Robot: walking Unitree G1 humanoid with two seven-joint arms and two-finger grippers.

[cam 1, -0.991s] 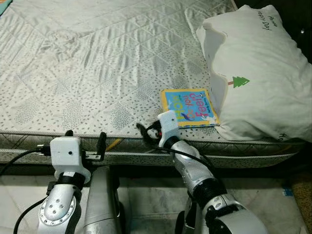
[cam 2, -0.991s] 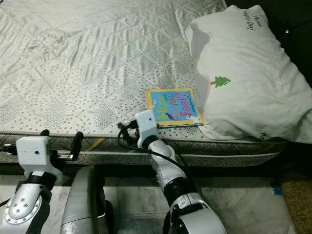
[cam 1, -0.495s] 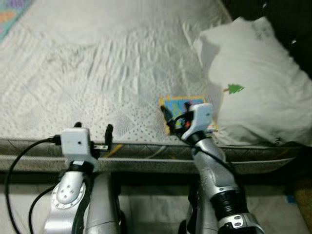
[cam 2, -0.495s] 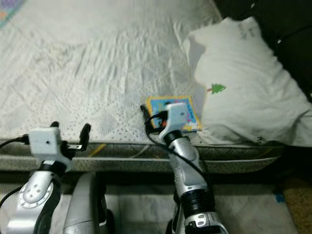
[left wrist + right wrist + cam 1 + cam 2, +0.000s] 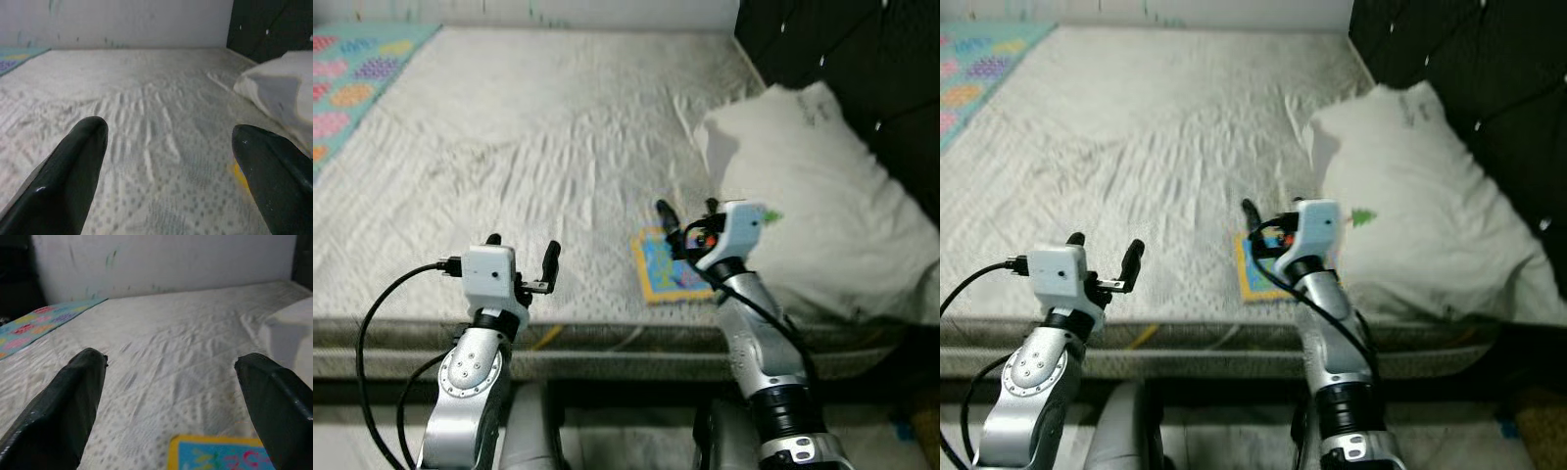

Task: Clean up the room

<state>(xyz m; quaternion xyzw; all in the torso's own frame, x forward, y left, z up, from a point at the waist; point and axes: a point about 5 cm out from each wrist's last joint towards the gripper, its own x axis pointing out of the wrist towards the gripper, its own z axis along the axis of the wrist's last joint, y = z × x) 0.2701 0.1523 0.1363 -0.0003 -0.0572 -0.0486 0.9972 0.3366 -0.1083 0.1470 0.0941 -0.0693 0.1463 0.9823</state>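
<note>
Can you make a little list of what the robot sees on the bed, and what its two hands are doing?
place: bed with a pale quilted cover
book: small colourful book lying flat near the bed's front edge, beside the pillow
pillow: big white pillow with a green tree print, on the robot's right
blanket: patterned blanket at the far left corner
right gripper: open, over the book, holding nothing
left gripper: open, over the bed's front edge, holding nothing
</note>
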